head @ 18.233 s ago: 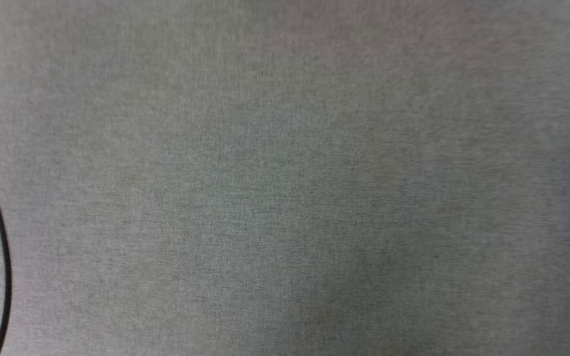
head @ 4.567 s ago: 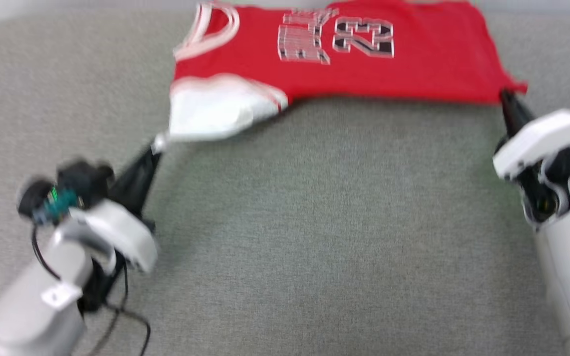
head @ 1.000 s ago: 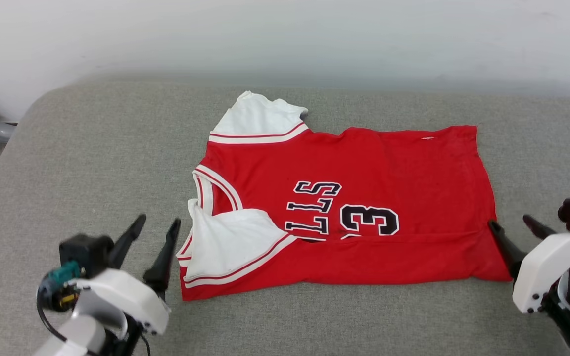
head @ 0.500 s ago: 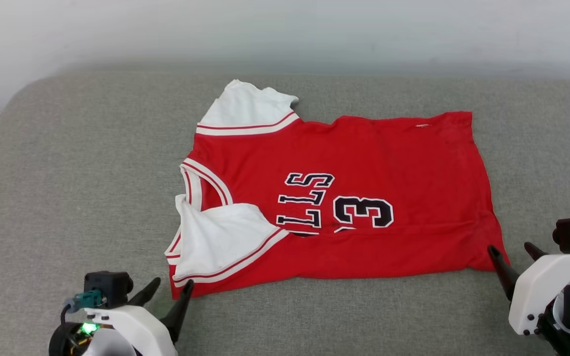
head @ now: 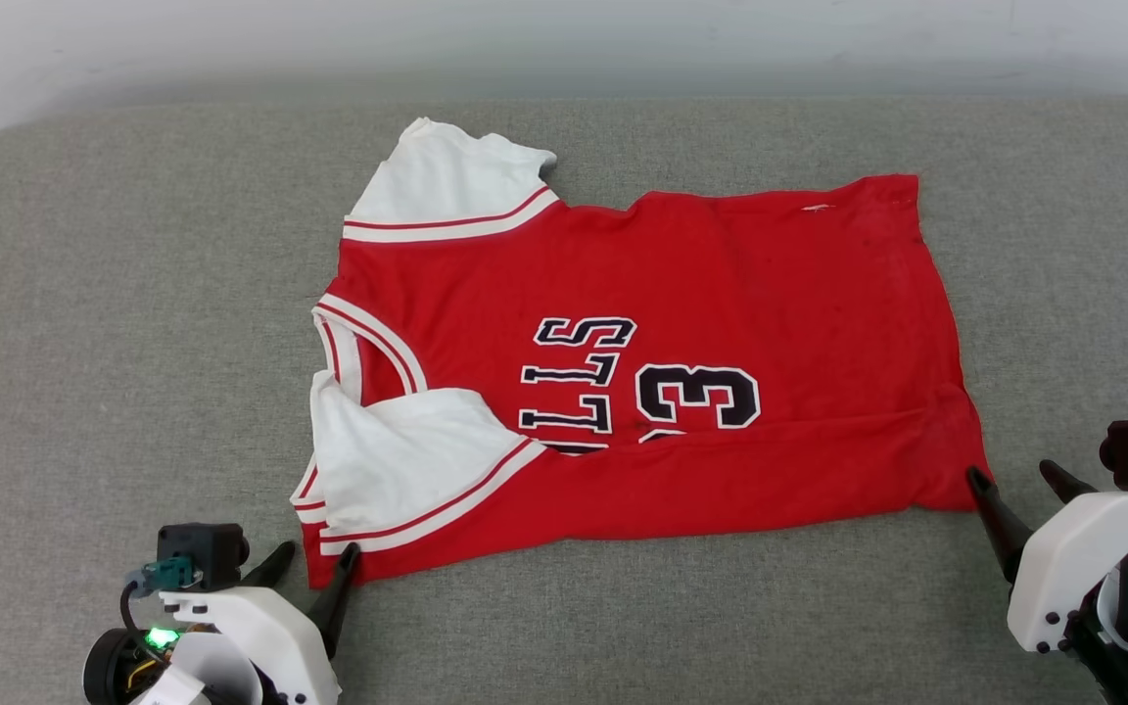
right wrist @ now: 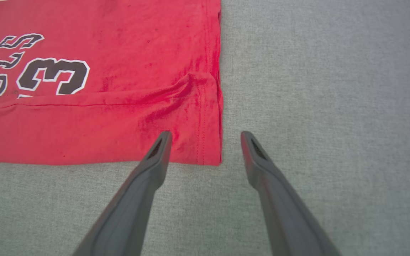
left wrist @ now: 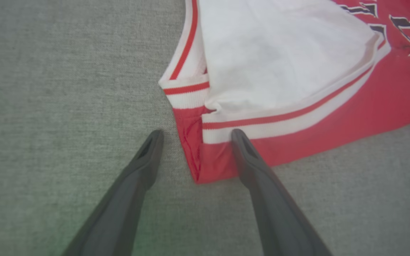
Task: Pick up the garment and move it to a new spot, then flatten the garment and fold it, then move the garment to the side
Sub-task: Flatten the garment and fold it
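The garment (head: 681, 294), a red jersey with white sleeves and black lettering, lies spread on the grey cushion, collar to the left, its near long edge folded up over the lettering. My left gripper (head: 314, 558) stands open at the jersey's near left corner (left wrist: 205, 160), one finger on the red cloth and the other on the cushion. My right gripper (head: 1014, 475) is open at the near right corner (right wrist: 208, 149), straddling the hem in the same way. Neither holds anything.
The grey fabric cushion (head: 133, 343) stretches wide around the jersey, with bare room at left, right and front. A pale wall (head: 564, 39) runs along the back edge.
The head camera has tilted down, so the scene sits higher in the picture. My left gripper has drawn back toward me to the jersey's near left corner. The right has come down a good way.
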Controlling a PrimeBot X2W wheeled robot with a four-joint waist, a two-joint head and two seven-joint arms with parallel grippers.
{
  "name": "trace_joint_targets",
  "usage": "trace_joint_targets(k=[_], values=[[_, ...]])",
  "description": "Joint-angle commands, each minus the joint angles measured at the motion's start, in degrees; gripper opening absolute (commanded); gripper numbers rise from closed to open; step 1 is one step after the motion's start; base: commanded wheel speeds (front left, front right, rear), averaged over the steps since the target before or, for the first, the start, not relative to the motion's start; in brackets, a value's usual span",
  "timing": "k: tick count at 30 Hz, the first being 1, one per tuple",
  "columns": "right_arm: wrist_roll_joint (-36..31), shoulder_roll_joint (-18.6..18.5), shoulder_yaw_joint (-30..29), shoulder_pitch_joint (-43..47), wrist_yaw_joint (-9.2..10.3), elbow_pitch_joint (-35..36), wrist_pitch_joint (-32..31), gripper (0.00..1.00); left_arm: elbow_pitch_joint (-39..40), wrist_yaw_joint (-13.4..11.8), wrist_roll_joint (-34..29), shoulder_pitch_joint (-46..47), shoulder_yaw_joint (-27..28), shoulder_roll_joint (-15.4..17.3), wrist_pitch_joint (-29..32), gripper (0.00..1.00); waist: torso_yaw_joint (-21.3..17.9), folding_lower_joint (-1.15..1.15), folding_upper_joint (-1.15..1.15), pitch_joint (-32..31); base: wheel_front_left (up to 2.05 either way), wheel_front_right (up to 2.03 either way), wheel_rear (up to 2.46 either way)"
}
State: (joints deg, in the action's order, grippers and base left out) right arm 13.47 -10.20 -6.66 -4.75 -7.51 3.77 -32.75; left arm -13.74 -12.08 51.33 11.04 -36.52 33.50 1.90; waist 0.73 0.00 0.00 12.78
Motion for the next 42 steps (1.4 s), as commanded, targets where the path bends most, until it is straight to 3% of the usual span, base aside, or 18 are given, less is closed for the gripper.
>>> trace_joint_targets(k=[1, 3, 5, 6, 9, 19, 29, 39, 41, 42], values=[[-0.1, 0.03, 0.04, -0.17, 0.05, 0.3, 0.3, 1.0, -2.08, 0.28, 0.67, -0.98, -1.46, -0.74, 2.37, 1.0, -0.02, 0.0, 0.0, 0.27, 0.0, 0.0, 0.0], [-0.42, -0.18, -0.22, -0.22, 0.05, 0.36, 0.43, 1.0, -3.21, 0.89, 1.47, -1.72, -2.74, -1.14, 4.61, 1.0, 0.04, 0.0, 0.0, 0.43, 0.0, 0.0, 0.0], [-0.67, -0.37, -0.54, -0.36, 0.05, 0.36, 0.32, 1.0, -4.12, 1.69, 1.1, -2.21, -4.51, -1.09, 6.86, 0.14, 0.22, 0.0, 0.0, 0.34, 0.0, 0.0, 0.0], [-0.69, -0.42, -0.64, -0.42, 0.05, 0.35, 0.15, 1.0, -4.28, 2.39, 0.91, -2.47, -5.3, -1.11, 7.43, 0.0, 0.33, 0.0, 0.0, 0.19, 0.0, 0.0, 0.0], [-0.92, -0.6, -0.87, -0.06, 0.05, -0.1, -1.11, 1.0, -4.18, 3.24, 1.81, -2.78, -4.65, -1.84, 5.62, 0.0, 0.89, 0.0, 0.0, -0.6, 0.0, 0.0, 0.0], [-3.59, -0.38, -3.12, -1.25, 0.05, -2.98, -5.25, 1.0, 2.78, 2.46, 1.13, -0.5, -0.59, -0.59, -0.76, 0.0, 3.64, 0.0, 0.0, -2.29, 0.0, 0.0, 0.0], [-5.91, 2.76, -6.3, -5.04, 0.05, -10.62, -7.18, 1.0, 14.83, -0.16, -0.85, 0.25, 0.18, 2.41, -0.15, 0.0, 5.21, 0.0, 0.0, -0.61, 0.0, 0.0, 0.0], [-7.91, 4.57, -6.52, -5.79, 0.05, -17.43, -8.47, 1.0, 19.41, -1.69, -1.58, 0.49, 0.23, 3.31, 0.67, 0.0, 5.6, 0.0, 0.0, 1.64, 0.0, 0.0, 0.0], [-7.56, 4.82, -6.13, -5.45, 0.05, -18.67, -9.19, 0.1, 19.43, -1.75, -1.46, 0.56, 0.19, 3.42, 0.8, 0.0, 5.6, 0.0, 0.0, 1.84, 0.0, 0.0, 0.0], [-7.57, 4.81, -6.04, -5.53, 0.05, -19.08, -9.31, 0.0, 19.32, -1.73, -1.39, 0.59, 0.21, 3.48, 0.77, 0.0, 5.58, 0.0, 0.0, 1.88, 0.0, 0.0, 0.0]])
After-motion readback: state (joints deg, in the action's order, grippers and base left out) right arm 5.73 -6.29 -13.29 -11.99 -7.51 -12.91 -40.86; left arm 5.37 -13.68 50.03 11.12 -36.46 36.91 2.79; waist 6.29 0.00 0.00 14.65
